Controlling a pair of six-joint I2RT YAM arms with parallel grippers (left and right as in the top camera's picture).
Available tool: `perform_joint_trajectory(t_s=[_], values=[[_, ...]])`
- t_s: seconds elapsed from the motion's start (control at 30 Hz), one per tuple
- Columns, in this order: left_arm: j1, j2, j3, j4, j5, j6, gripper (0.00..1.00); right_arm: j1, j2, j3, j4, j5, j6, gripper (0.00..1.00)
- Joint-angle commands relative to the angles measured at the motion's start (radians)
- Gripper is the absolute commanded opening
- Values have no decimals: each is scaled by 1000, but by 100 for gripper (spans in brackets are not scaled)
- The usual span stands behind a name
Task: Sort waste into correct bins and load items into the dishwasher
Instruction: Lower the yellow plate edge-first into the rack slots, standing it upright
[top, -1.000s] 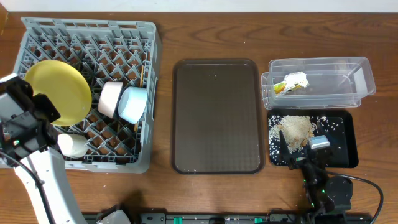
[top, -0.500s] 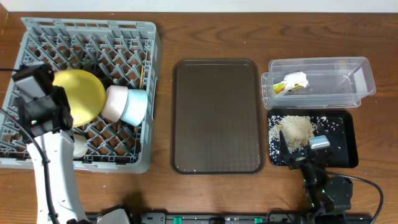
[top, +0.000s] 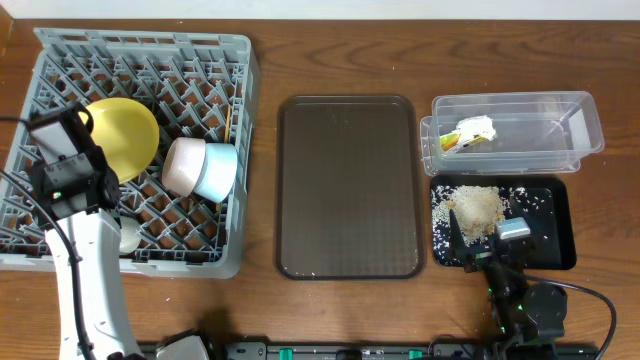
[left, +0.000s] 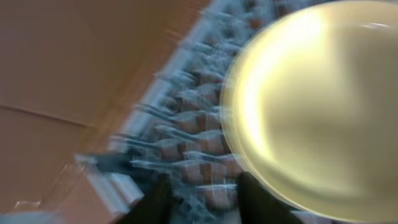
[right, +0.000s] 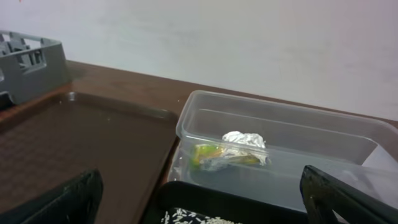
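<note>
The wooden bench carries everything. The grey dish rack lies under and around the left hand. That hand hangs over the rack's left part. In the blurred left wrist view the two fingers of the left hand stand apart, with rack grid showing between them and nothing clamped.

The brown tray sits to the left of the right hand and lies flat on the bench. Ahead of that hand is the clear plastic bin. The black bin lies directly beneath it, with a pile of rice just ahead of the fingers. The right hand's fingers are spread wide and hold nothing.

The yellow plate stands tilted in the rack, just right of the left hand. Its rim runs close by one finger, but the blur hides whether they touch. Beyond the plate, a white cup and a blue cup lie touching on their sides. A crumpled foil wrapper rests inside the clear bin.
</note>
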Motion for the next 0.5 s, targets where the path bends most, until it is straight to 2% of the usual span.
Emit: perform_joint_trajectory(t_s=[0.0, 0.03, 0.1, 0.3, 0.47], values=[[0, -8, 4, -29, 449, -140, 44, -6, -5, -2, -2, 3, 1, 99], [-11, -8, 4, -37, 529, -139, 45, -6, -5, -2, -2, 3, 1, 99], [-51, -8, 4, -51, 540, -132, 45, -6, -5, -2, -2, 3, 1, 99], [-184, 3, 4, -75, 291, 83, 45, -6, -5, -2, -2, 3, 1, 99], [-200, 48, 4, -73, 195, 108, 44, -6, -5, -2, -2, 3, 1, 99]])
